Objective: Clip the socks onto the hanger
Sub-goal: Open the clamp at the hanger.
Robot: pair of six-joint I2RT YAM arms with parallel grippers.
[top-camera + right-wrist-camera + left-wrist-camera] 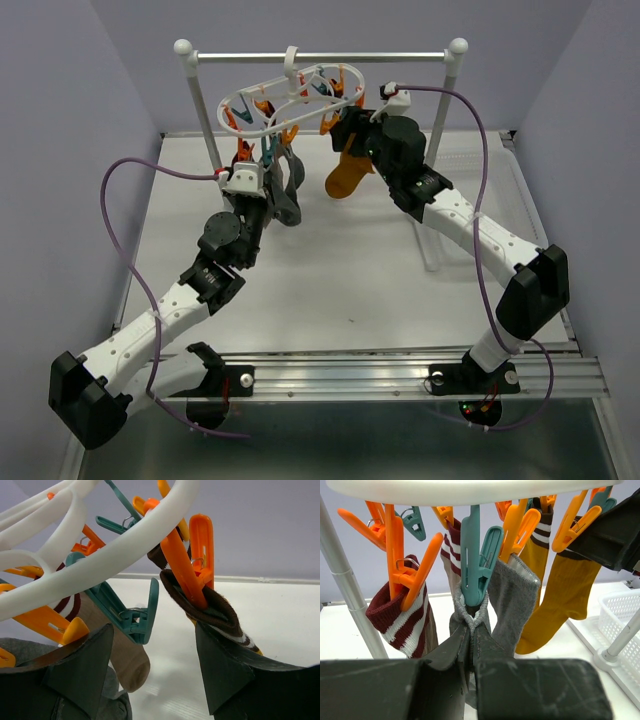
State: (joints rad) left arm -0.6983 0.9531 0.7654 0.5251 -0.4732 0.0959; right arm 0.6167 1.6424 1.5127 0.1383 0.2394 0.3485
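Note:
The hanger (290, 100), a white oval ring with orange and teal clips, hangs from the rail. In the left wrist view a teal clip (472, 565) bites the cuff of a grey sock (512, 600), and my left gripper (471, 630) is shut on that sock just below the clip. Beside it an orange clip (402, 570) holds a maroon and white striped sock (400, 622). A mustard sock (565, 595) hangs to the right. My right gripper (155, 645) stands open under the ring (100, 560). Its right finger (225, 665) touches the brown cuff (210, 607) held by an orange clip (192, 565).
The silver rail (320, 57) on white posts carries the hanger. One post (350, 595) stands close on the left of my left gripper. A white basket (620, 615) sits at the right. An unused teal clip (132, 612) and a tan sock (122, 657) hang between my right fingers.

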